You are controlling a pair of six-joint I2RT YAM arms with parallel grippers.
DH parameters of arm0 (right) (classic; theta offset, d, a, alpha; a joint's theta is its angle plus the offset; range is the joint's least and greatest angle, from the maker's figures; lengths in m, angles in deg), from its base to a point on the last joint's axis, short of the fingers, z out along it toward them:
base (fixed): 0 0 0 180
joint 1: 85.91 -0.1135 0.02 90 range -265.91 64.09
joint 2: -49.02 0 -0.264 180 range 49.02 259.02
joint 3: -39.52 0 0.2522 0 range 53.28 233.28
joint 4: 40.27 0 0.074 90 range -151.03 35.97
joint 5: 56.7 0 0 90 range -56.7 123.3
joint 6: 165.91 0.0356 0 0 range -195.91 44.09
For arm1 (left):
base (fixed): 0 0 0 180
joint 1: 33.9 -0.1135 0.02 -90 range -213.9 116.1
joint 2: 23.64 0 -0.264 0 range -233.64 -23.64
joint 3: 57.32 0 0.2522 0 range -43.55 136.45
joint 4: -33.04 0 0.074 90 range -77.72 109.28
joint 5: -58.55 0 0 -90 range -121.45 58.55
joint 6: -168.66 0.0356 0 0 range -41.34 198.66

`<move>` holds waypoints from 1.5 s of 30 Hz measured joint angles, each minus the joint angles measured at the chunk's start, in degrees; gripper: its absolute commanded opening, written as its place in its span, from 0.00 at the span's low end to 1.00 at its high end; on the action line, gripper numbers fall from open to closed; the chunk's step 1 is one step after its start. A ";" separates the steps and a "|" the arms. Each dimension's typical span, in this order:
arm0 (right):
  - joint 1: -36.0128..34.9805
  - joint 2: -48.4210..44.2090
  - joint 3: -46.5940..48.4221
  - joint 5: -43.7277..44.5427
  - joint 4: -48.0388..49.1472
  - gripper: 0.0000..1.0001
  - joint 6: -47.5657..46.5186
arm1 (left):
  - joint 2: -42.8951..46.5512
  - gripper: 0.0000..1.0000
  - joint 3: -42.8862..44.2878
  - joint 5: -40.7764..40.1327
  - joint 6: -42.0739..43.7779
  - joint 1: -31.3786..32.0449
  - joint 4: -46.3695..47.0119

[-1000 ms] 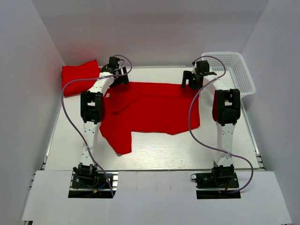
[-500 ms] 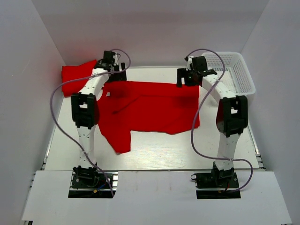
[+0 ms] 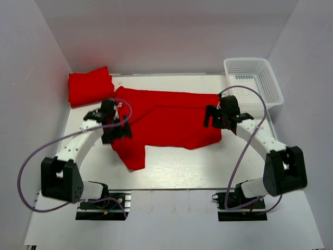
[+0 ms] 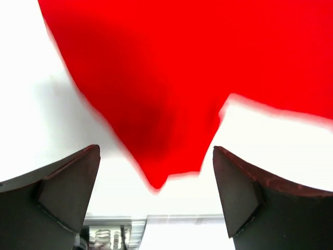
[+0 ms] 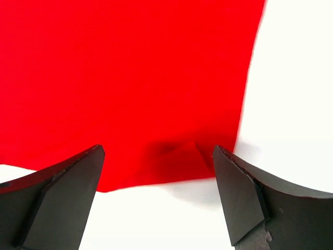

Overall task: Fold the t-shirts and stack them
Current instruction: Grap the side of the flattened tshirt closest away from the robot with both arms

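Observation:
One red t-shirt (image 3: 171, 117) lies spread flat across the middle of the table, a sleeve reaching toward the near edge. A second t-shirt (image 3: 89, 86) lies folded at the back left corner. My left gripper (image 3: 115, 130) hovers open over the spread shirt's left side. In the left wrist view the sleeve tip (image 4: 156, 130) shows between the wide-apart fingers (image 4: 57, 192), nothing held. My right gripper (image 3: 216, 117) hangs open above the shirt's right edge. In the right wrist view the near right corner of the shirt (image 5: 130, 78) lies beyond the open gripper (image 5: 156, 203).
A white mesh basket (image 3: 253, 79) stands at the back right corner, next to the right arm. White walls close in the table (image 3: 177, 166) on three sides. Purple cables loop from both arms.
Both arms have swung back from the shirt's far edge toward the near side and risen higher. Both grippers have stayed open, and the shirt has kept its shape.

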 measured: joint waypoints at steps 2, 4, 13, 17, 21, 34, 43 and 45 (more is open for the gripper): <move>0.09 -3.21 -2.60 1.42 0.17 0.90 2.45 | 3.91 0.98 -7.96 2.21 -1.68 0.63 -2.40; 0.09 -6.36 -4.76 3.19 0.22 0.90 4.55 | 7.28 0.94 -14.40 4.72 -3.45 1.33 -4.61; 0.35 -10.78 -9.40 8.07 0.72 0.90 10.08 | 15.39 0.80 -26.56 10.21 -9.44 2.12 -3.45; 0.35 -10.38 -9.55 8.04 0.66 0.90 11.10 | 14.43 0.71 -26.53 10.88 -10.54 2.12 1.29; 0.35 -10.27 -10.10 8.07 0.50 0.90 11.52 | 10.97 0.53 -26.56 11.13 -10.99 2.12 4.00; 0.42 -10.29 -15.58 7.30 -0.11 0.90 15.89 | 7.32 0.00 -28.35 10.99 -8.94 2.12 7.91; 0.37 -7.52 -18.64 -0.52 5.01 0.85 18.03 | 6.64 0.00 -27.56 10.14 -7.67 2.12 9.70; 0.28 -6.64 -18.91 -1.75 6.62 0.85 18.78 | 6.86 0.00 -27.52 10.08 -7.50 2.12 10.19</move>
